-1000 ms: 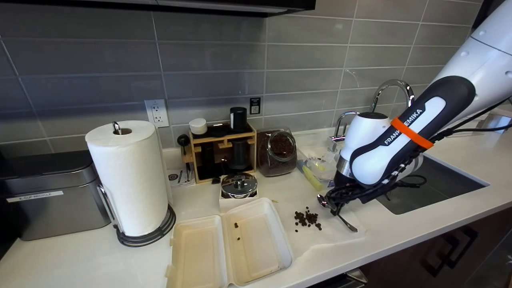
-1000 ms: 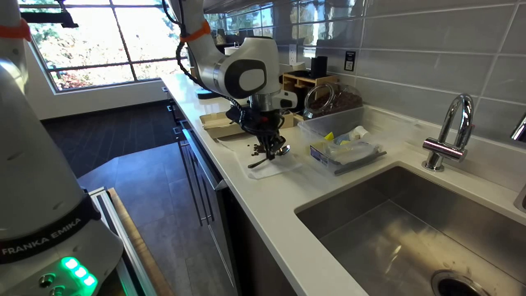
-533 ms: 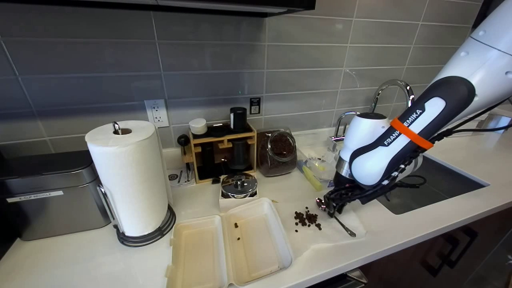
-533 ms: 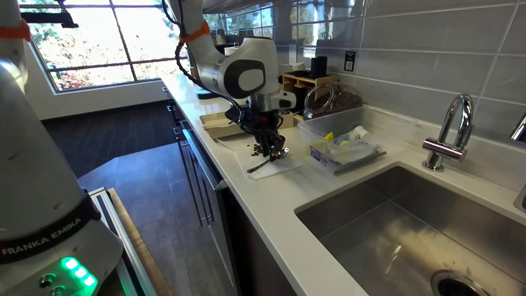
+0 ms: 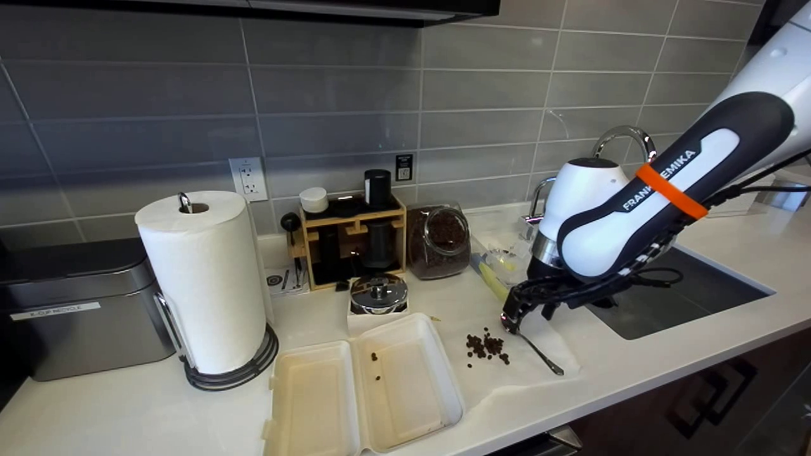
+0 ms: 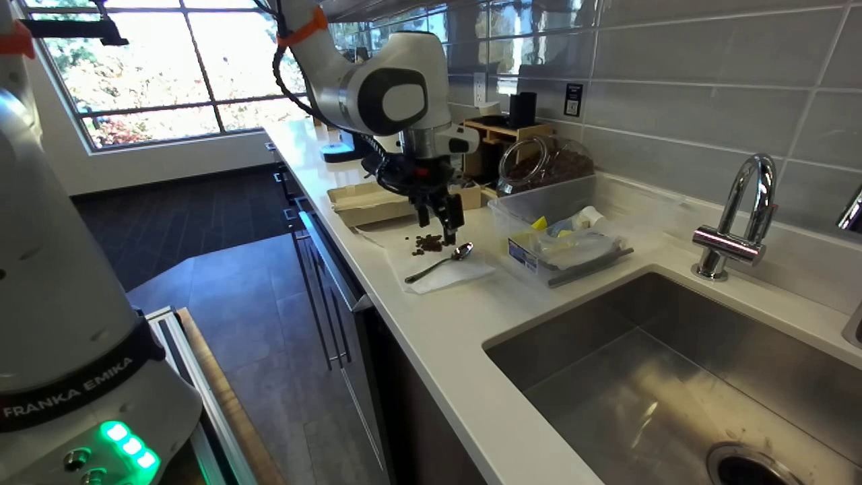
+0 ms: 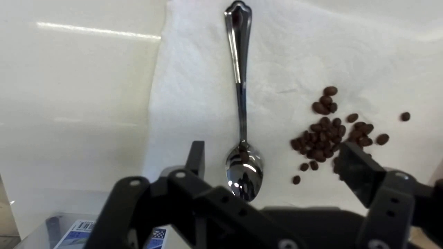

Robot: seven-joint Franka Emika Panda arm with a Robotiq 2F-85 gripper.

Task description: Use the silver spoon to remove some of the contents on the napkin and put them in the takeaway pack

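In an exterior view, the lower frame edge cuts off the near part of the takeaway pack (image 5: 357, 396); in an exterior view, the gripper (image 6: 438, 230) stands in front of part of it. In the wrist view, a finger (image 7: 363, 176) covers some of the contents (image 7: 322, 136), dark brown beans, and the main cluster is packed too tightly to count. A brown patch in the bowl of the silver spoon (image 7: 242, 103) may be a bean or a reflection; it is impossible to tell which. Only a corner of the clear plastic bin (image 6: 515, 215) enters the wrist view.

There is one spoon, lying on one white napkin (image 7: 193, 79) just beside the beans, its handle toward the front edge of the counter (image 6: 471, 323). The single pack lies open in two halves; a few dark specks sit in the half nearer the napkin. One paper towel roll (image 5: 203, 285) and one glass jar (image 5: 437, 253) stand behind.

The arm (image 5: 671, 177) slopes down from the upper right, bends at the wrist and points the gripper downward over the napkin. Its two fingers are spread wide, and in the wrist view the spoon's bowl shows between them.
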